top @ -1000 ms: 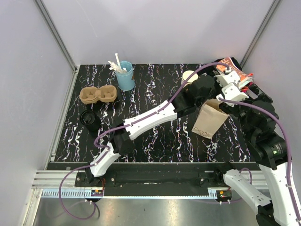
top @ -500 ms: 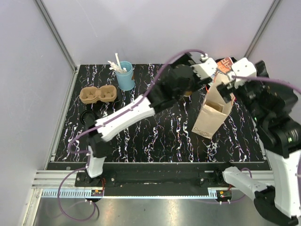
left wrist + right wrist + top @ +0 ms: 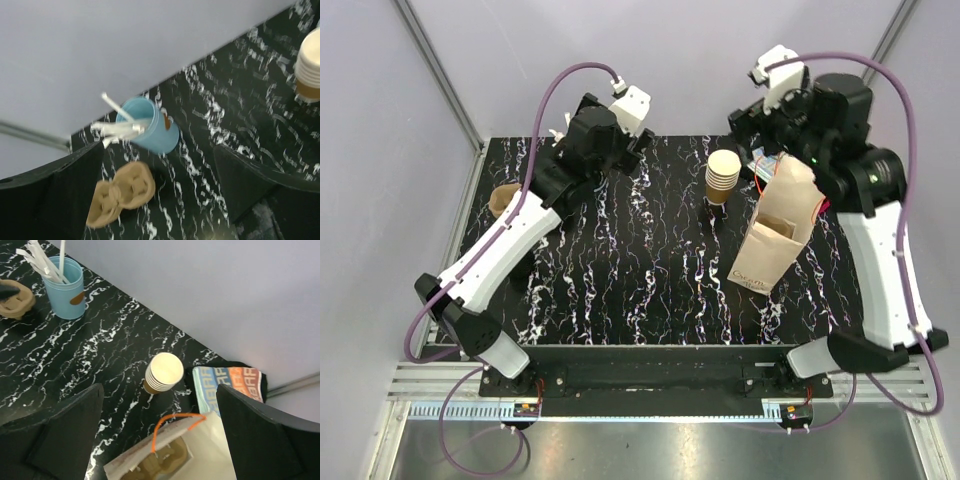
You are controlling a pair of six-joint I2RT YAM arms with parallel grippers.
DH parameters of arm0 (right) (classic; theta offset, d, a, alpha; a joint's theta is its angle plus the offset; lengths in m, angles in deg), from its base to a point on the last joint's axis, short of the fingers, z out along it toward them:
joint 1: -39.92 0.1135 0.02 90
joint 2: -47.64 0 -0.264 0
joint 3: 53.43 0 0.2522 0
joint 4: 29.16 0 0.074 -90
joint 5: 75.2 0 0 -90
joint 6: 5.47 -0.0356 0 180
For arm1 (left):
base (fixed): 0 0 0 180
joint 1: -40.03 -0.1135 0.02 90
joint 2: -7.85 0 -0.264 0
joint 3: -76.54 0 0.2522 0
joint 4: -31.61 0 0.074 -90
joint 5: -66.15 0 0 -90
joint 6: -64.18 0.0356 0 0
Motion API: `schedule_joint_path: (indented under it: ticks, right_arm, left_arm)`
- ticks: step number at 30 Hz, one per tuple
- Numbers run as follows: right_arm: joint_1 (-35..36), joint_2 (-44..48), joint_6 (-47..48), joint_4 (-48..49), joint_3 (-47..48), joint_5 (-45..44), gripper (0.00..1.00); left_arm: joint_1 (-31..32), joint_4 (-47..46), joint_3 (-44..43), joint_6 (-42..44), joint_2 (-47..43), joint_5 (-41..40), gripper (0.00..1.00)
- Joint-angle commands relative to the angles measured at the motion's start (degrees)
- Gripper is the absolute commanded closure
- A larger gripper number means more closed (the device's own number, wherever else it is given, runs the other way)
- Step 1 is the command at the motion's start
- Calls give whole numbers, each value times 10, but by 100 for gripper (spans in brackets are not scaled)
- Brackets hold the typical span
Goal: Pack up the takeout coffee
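A lab test booth: plain panel walls (image 3: 670,60), aluminium framing (image 3: 438,72).

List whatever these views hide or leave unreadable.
- Top view: the left arm covers the light-blue cup and half the cup carrier.
- Right wrist view: the bottom edge cuts off the paper bag opening and the brown cup carrier inside.
- Top view: the print on the bag is too small to read.
- No single coffee cup shows in any view, only the stack of cups.
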Motion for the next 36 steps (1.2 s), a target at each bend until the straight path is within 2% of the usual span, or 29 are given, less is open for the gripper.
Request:
schedule_joint_path:
  ticks: [1,2,6,14,21,30,36]
  right_arm:
    - [49,-64,-26,-25,44,-5,1]
    - [80,-85,-20,-25,45,-21,0]
    - [118,-136,-15,-36,52,-60,0]
    - [122,-220,-33,-63,48,-106,1]
    - [114,-251,-60,-55,22,-133,8]
    - [47,-356,-93,-119,141,-90,20]
    - [40,-415,-88,-124,194,-118,24]
  left_arm:
    - [-21,65,33,-33,-5,26,1]
    - [-26,71,39,-39,-3,26,1]
    - [-29,81,57,-42,10,-13,1]
    - [-37,82,63,-41,23,-46,1]
    - [-37,81,75,-37,29,-43,1]
    - [-56,37,161,-13,-26,29,1]
    - [-70,-15,237,0,-80,105,1]
